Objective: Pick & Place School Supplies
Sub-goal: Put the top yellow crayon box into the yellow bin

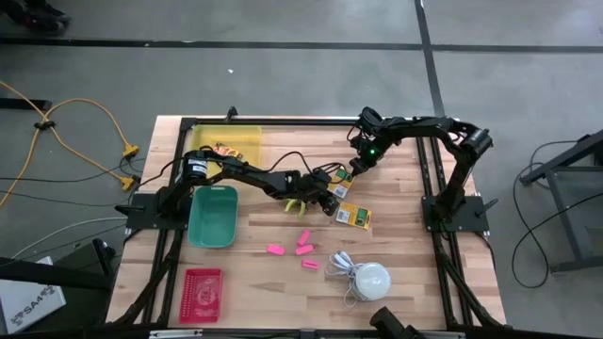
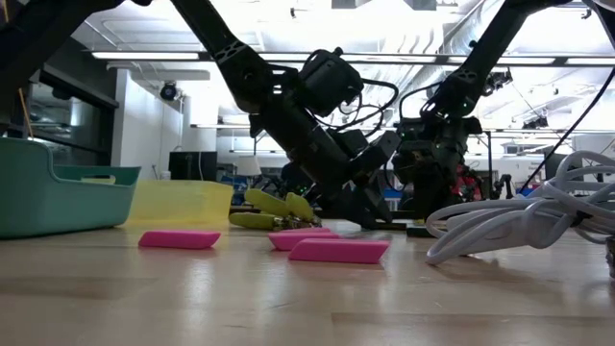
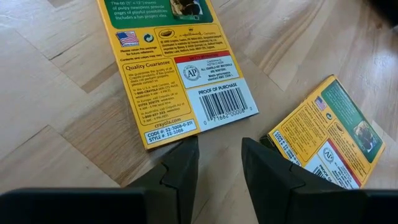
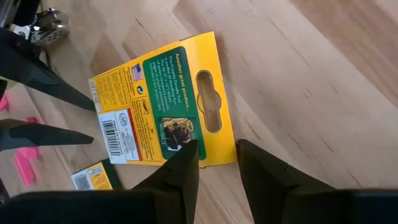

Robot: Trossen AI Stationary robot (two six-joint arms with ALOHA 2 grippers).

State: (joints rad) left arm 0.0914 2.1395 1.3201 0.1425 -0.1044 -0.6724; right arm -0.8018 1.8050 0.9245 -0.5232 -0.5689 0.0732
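Note:
A flat yellow-and-green box [image 3: 180, 68] lies back up on the wooden table, and both grippers stand at it. My left gripper [image 3: 219, 155] is open just short of its barcode end. My right gripper [image 4: 214, 158] is open at the opposite end, the one with the hang hole [image 4: 208, 106]. A second such box [image 3: 329, 137] lies flat beside the first. Lime-green-handled scissors [image 1: 297, 205] lie by the left arm. Several pink erasers [image 1: 303, 243] are scattered nearer the table's front. My right gripper has one fingertip [image 4: 186, 152] over the edge of the box's hang-hole end [image 4: 205, 152], coming slanting down from above. I cannot tell whether it touches the box. Nothing is between the fingers, and the box lies flat on the table.
A teal bin [image 1: 213, 215] and a yellow bin [image 1: 231, 139] stand at the left, with a red basket [image 1: 201, 294] at the front left. A white dome with a coiled cord [image 1: 369, 280] sits near the front right. Bare wood lies beyond the boxes.

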